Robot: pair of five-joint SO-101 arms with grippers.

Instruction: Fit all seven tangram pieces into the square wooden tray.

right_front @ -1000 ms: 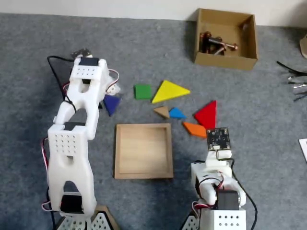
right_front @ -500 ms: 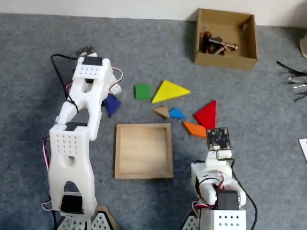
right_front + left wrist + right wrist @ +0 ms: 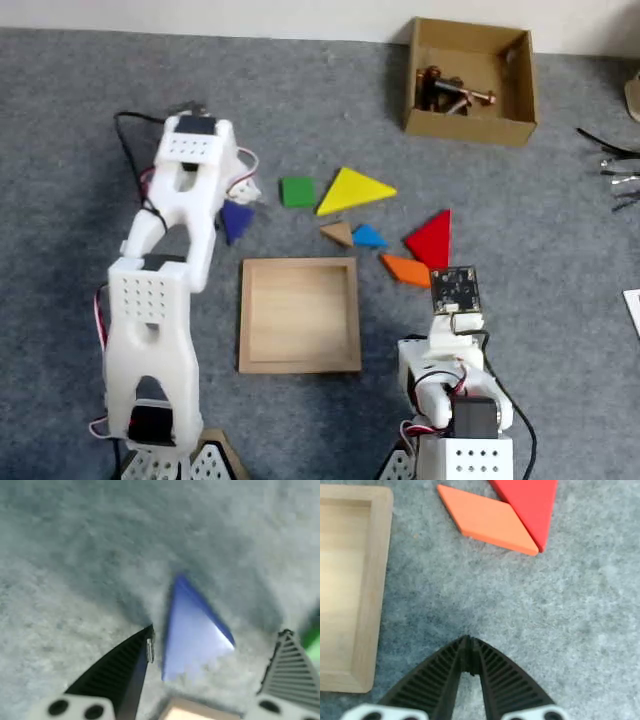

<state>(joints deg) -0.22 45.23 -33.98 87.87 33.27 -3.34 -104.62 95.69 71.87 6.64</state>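
Progress: zero of seven seated, all remaining | showing wooden tray point(image 3: 245, 315) bare | straddling dark-blue triangle point(image 3: 192, 630) with left jaws spread wide | resting right jaws pinched together, empty.

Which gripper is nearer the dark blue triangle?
Left. The left gripper is open astride the dark blue triangle; the right gripper is shut beyond the tray, by the orange piece.

Grey carpet point(image 3: 80, 100) — pale wall point(image 3: 200, 15) behind; cardboard box point(image 3: 465, 125) far right.
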